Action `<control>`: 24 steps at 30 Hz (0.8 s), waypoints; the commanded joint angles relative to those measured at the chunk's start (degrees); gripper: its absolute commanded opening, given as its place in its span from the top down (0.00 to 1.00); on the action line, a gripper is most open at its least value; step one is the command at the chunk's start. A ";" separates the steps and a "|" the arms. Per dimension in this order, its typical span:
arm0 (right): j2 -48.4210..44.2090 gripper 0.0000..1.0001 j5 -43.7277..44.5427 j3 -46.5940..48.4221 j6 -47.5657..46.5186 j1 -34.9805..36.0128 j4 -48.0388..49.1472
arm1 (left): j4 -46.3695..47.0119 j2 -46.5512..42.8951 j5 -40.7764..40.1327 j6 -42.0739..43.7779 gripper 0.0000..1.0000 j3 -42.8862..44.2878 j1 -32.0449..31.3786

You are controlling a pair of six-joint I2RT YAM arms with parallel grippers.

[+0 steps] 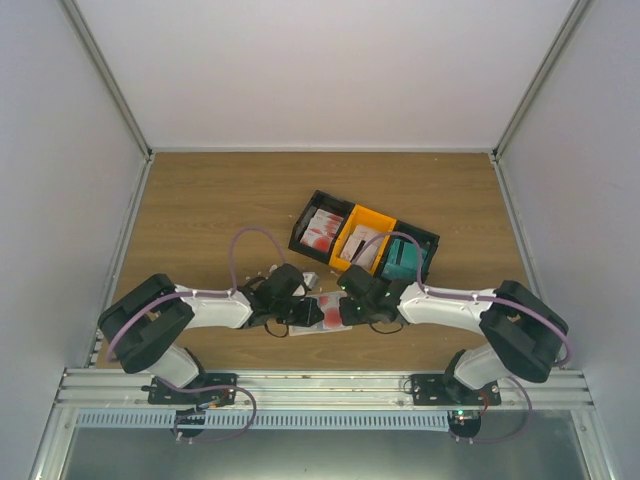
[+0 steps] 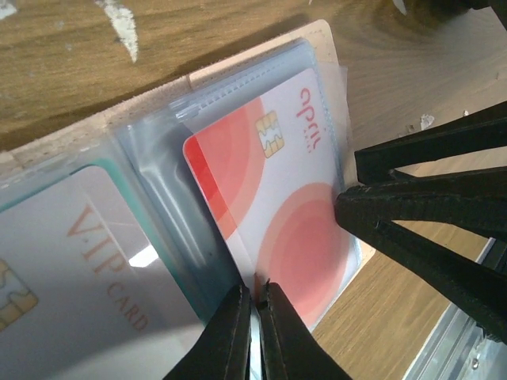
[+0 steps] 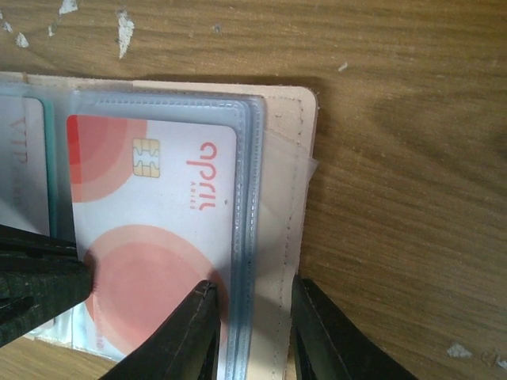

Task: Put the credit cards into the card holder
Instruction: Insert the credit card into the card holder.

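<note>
Red-and-white plastic, the credit card (image 2: 269, 198) lies in a clear sleeve (image 3: 247, 158) of the open card holder (image 3: 287, 158), flat on the worktop (image 3: 396, 119) between my arms. Its long axis runs across the line joining my end effectors. My left end effector (image 2: 255, 291), closed narrow, rests at the long edge on the spine side. My right end effector (image 3: 253, 285), half open and gripping nothing, straddles the holder's outer edge. Both forearms reach inward, wrists bent down.
</note>
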 commanded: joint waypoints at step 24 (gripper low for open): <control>-21.21 0.35 3.41 -9.23 1.79 -1.23 3.16 | -9.62 -22.25 -4.88 2.59 0.44 -0.24 -0.81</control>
